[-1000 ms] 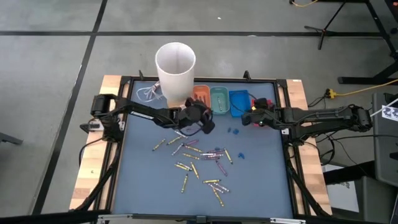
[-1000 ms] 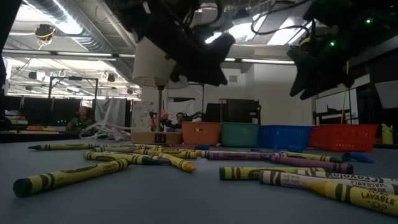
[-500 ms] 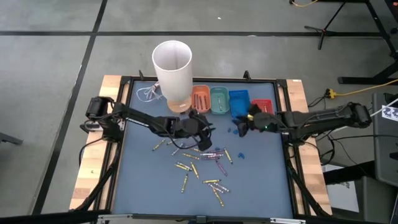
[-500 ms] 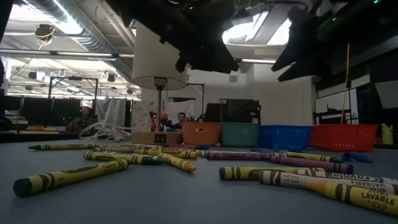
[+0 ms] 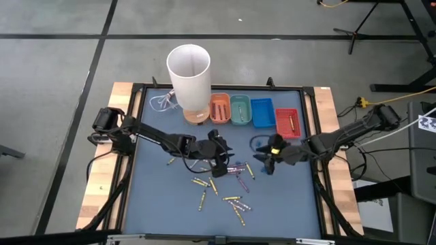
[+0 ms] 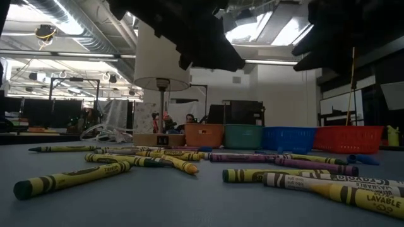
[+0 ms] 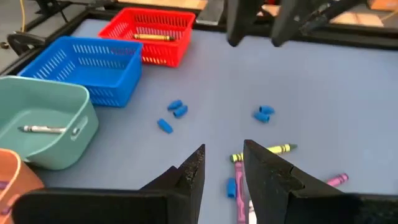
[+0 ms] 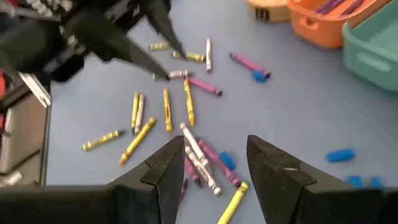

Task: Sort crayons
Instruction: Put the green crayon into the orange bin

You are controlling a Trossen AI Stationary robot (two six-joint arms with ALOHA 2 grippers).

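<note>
Many crayons (image 5: 219,178), yellow, purple and pale, lie flat and scattered in the middle of the blue mat; they also show in the low view (image 6: 158,159). My left gripper (image 5: 222,154) is open and empty above the pile's far edge; its fingertips (image 7: 222,167) stand over a yellow crayon (image 7: 264,150) and a purple one (image 7: 239,190). My right gripper (image 5: 267,158) is open and empty just right of the pile; its fingers (image 8: 214,152) stand above several crayons (image 8: 194,149). Small blue bits (image 7: 176,109) lie on the mat.
Four small trays stand along the far edge: orange (image 5: 219,108), teal (image 5: 240,109), blue (image 5: 262,113), and red (image 5: 289,122) with a crayon inside. A tall white lamp (image 5: 189,82) stands left of them. The teal tray holds a pale crayon (image 7: 38,129).
Both grippers have come from beside the trays toward the table's near edge. The right one has also gone a little toward the left. The crayons have stayed where they were.
</note>
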